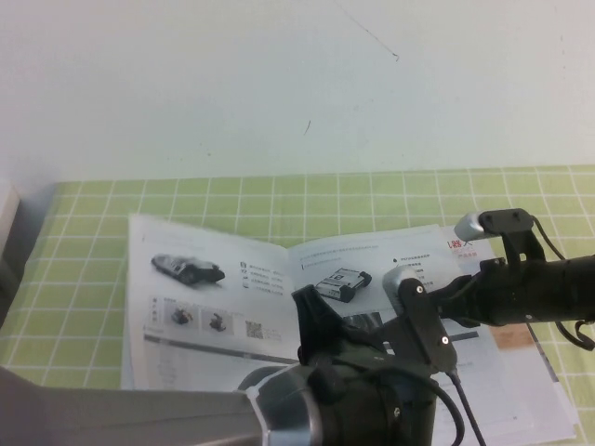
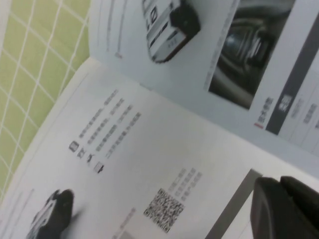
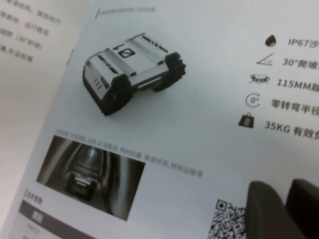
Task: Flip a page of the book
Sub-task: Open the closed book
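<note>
The book (image 1: pixel 209 297) lies open on the green grid mat, its white pages printed with text, QR codes and small tracked robots. The right-hand page (image 3: pixel 209 129) carries a black tracked-vehicle photo (image 3: pixel 132 69). My right gripper (image 3: pixel 285 191) hovers low over this page beside a QR code (image 3: pixel 227 224); its dark fingers (image 3: pixel 264 214) stand open by a thin slit with nothing seen between them. My left gripper (image 2: pixel 275 184) is shut, its tips close over the left-hand page near a grey bar (image 2: pixel 234 209). Seen from above, the left gripper (image 1: pixel 316 321) sits by the spine.
The left arm's grey body (image 1: pixel 186 413) fills the front of the high view and hides the book's near edge. The right arm (image 1: pixel 530 288) reaches in from the right. Green mat (image 1: pixel 84 232) surrounds the book; a white wall stands behind.
</note>
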Available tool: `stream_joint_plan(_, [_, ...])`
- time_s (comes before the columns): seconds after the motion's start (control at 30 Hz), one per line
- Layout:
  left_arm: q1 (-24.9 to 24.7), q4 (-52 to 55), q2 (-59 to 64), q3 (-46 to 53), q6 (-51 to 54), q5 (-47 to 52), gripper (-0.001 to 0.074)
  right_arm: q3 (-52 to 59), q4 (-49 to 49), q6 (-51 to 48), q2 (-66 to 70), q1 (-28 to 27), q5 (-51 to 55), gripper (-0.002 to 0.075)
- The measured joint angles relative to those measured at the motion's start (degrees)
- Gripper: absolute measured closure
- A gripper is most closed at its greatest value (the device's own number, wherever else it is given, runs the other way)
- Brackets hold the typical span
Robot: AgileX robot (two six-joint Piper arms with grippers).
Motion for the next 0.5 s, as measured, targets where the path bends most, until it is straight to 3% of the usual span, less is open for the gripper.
stream_joint_plan(0.27, [0.7, -1.5, -0.1, 2.2, -2.9, 2.3, 0.0738, -0.6, -5.2, 12.2, 0.0, 0.0, -1.5, 0.0613])
stream_joint_plan(0.5, [7.6, -4.1, -0.1, 5.7, -5.7, -2.6, 0.0738, 4.0, -8.7, 17.9, -3.9, 0.0, -4.1, 0.0615])
